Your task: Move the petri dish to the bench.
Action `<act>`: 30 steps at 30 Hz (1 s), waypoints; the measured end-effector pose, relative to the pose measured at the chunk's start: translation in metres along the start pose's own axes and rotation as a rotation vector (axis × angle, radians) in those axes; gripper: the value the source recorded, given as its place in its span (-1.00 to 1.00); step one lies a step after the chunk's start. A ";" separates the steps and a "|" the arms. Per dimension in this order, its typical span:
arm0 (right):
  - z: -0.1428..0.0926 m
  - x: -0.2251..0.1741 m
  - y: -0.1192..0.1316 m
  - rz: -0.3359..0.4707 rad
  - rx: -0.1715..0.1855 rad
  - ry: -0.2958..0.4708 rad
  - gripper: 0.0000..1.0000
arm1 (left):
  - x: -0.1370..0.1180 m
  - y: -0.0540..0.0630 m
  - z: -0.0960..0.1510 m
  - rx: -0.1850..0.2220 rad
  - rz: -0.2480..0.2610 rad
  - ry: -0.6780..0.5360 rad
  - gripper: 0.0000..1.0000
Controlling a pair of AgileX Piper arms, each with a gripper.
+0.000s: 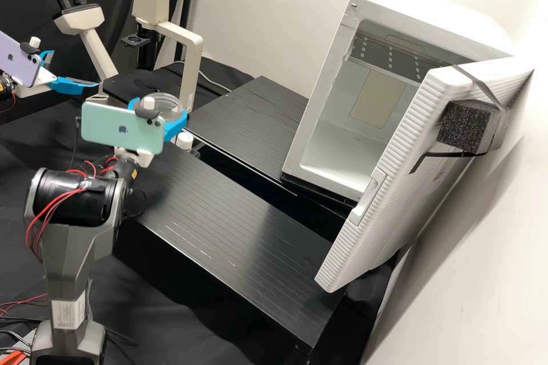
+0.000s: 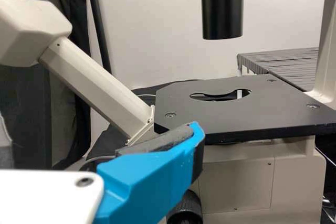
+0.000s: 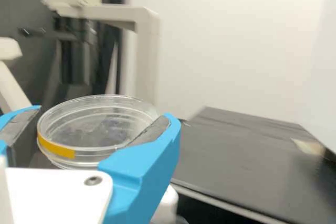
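Observation:
The clear round petri dish (image 1: pixel 165 104) is held up off the bench by my right gripper (image 1: pixel 158 116), left of the black bench top (image 1: pixel 228 205). Seen from the right wrist, the dish (image 3: pixel 94 129) carries a yellow strip on its side and lies level between the two blue fingers of my right gripper (image 3: pixel 103 116), which is shut on it. My left gripper (image 1: pixel 75 69) stands open at the far left by the microscope, holding nothing. In the left wrist view one finger of my left gripper (image 2: pixel 100 129) shows in front of the microscope stage (image 2: pixel 247 114).
The microscope (image 1: pixel 191 54) stands behind the right gripper. A white incubator (image 1: pixel 337 154) with its ribbed door (image 1: pixel 388 182) swung open stands at the right. Between the front bench top and the rear black surface (image 1: pixel 251 125) runs a dark gap.

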 end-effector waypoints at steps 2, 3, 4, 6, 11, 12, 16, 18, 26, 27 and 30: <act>0.012 -0.012 0.003 0.010 -0.025 -0.040 -1.00 | 0.000 0.000 0.000 0.000 0.000 0.000 1.00; 0.019 -0.018 0.006 0.019 -0.032 -0.068 -1.00 | 0.000 0.000 0.000 0.000 0.000 0.000 1.00; 0.024 -0.022 0.008 0.030 -0.039 -0.087 -1.00 | 0.000 0.000 0.000 0.000 0.000 0.000 1.00; 0.036 -0.032 0.011 0.048 -0.048 -0.133 -1.00 | 0.000 0.000 0.000 0.000 0.000 0.000 1.00; 0.061 -0.053 0.023 0.101 -0.070 -0.237 -1.00 | 0.000 0.000 0.000 0.000 0.000 0.000 1.00; 0.067 -0.057 0.025 0.110 -0.073 -0.260 -1.00 | 0.000 0.000 0.000 0.000 0.000 0.000 1.00; 0.085 -0.070 0.032 0.136 -0.074 -0.351 -1.00 | 0.000 0.000 0.000 0.000 0.000 0.000 1.00; 0.091 -0.076 0.033 0.142 -0.065 -0.381 -1.00 | 0.000 0.000 0.000 0.000 0.000 0.000 1.00; 0.099 -0.090 0.030 0.139 -0.052 -0.400 -1.00 | 0.000 0.000 0.000 0.000 0.000 0.000 1.00; 0.100 -0.091 0.030 0.138 -0.052 -0.399 -1.00 | 0.000 0.000 0.000 0.000 0.000 0.000 1.00; 0.100 -0.095 0.028 0.131 -0.053 -0.401 -1.00 | 0.000 0.000 0.000 0.000 0.000 0.000 1.00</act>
